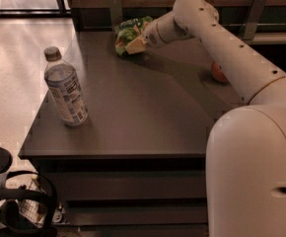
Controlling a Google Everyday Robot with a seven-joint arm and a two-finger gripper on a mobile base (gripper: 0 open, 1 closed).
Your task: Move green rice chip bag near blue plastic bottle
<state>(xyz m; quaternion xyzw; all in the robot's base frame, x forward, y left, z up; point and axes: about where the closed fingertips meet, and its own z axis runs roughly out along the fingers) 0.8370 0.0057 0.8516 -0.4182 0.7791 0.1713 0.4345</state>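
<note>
The green rice chip bag [127, 32] is at the far edge of the dark table, near the back wall. My gripper [136, 44] reaches across the table from the right and is shut on the bag's right side, its tan fingertips pressed into the foil. The blue plastic bottle [66, 90] stands upright near the table's left front corner, well apart from the bag and the gripper.
A red apple [218, 73] lies on the table's right side, partly hidden behind my arm. The dark table [133, 117] ends at a front edge and a left edge beside the tiled floor. A metal rail runs along the back wall.
</note>
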